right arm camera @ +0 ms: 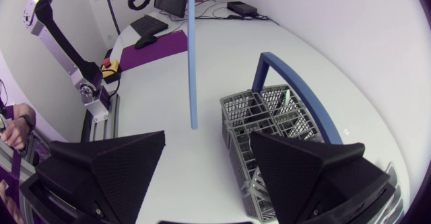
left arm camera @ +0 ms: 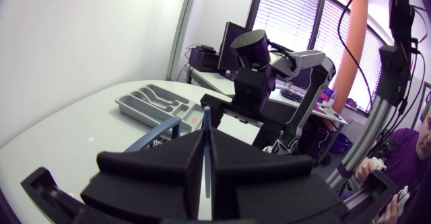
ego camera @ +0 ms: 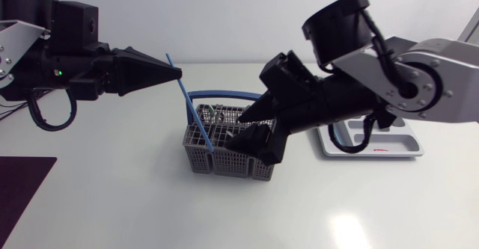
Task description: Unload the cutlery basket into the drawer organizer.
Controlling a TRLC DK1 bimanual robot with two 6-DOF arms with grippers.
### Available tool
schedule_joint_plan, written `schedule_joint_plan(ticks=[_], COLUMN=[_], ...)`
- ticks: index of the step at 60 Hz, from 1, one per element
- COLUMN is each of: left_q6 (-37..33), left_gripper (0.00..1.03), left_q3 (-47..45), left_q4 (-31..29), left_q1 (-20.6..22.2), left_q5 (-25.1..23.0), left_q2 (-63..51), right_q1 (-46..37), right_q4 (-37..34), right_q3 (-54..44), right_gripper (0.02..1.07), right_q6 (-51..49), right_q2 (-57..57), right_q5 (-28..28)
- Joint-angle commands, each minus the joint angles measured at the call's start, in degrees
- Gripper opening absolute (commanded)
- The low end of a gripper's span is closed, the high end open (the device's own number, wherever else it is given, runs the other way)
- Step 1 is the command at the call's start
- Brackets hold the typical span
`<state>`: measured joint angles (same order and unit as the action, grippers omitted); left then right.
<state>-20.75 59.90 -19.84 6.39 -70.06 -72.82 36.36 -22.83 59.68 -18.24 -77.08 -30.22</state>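
Note:
A thin blue stick-like utensil (ego camera: 191, 107) hangs slanted, and my left gripper (ego camera: 177, 73) is shut on its upper part. Its lower tip is beside the grey cutlery basket (ego camera: 200, 158) with the blue handle (ego camera: 224, 94). In the left wrist view the blue stick (left arm camera: 207, 126) runs between the pressed fingers. My right gripper (ego camera: 253, 128) is open over the basket's right half. In the right wrist view the blue stick (right arm camera: 192, 56) hangs ahead of the wide-apart fingers (right arm camera: 128, 163), next to the basket (right arm camera: 269, 123). The grey drawer organizer (ego camera: 400, 146) lies at the right, partly hidden by my right arm.
A dark mat (ego camera: 19, 189) lies at the table's front left corner. Several pieces of cutlery remain in the basket's compartments (right arm camera: 286, 109). In the left wrist view the organizer (left arm camera: 151, 103) lies beyond the basket handle (left arm camera: 158, 133).

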Motion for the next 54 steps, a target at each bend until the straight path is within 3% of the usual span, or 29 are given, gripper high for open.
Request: schedule_joint_plan(ticks=[1, 19, 25, 40, 54], left_q6=[0.63, 0.63, 0.63, 0.98, 1.51], left_gripper=[0.07, 0.07, 0.07, 0.07, 0.07], left_q3=[-2.15, -2.95, -3.12, -2.95, -2.59], left_q4=[1.29, 3.05, 3.31, 3.49, 3.75], left_q1=[0.02, 1.43, 1.43, 1.69, 2.13], left_q5=[-1.66, -2.36, -2.45, -2.89, -2.89], left_q2=[-1.01, -3.21, -3.30, -3.47, -3.82], right_q1=[1.43, 3.81, 3.98, 4.16, 5.04], right_q4=[0.94, 1.47, 1.47, 1.47, 1.21], right_q3=[2.02, 8.00, 9.40, 10.81, 11.42], right_gripper=[0.91, 0.74, 0.61, 0.43, 0.09], right_q6=[0.49, 1.80, 1.80, 1.80, 1.72], right_q2=[-3.25, -9.14, -10.28, -11.60, -11.78], right_q5=[-0.28, -0.19, -0.19, -0.19, 0.25])
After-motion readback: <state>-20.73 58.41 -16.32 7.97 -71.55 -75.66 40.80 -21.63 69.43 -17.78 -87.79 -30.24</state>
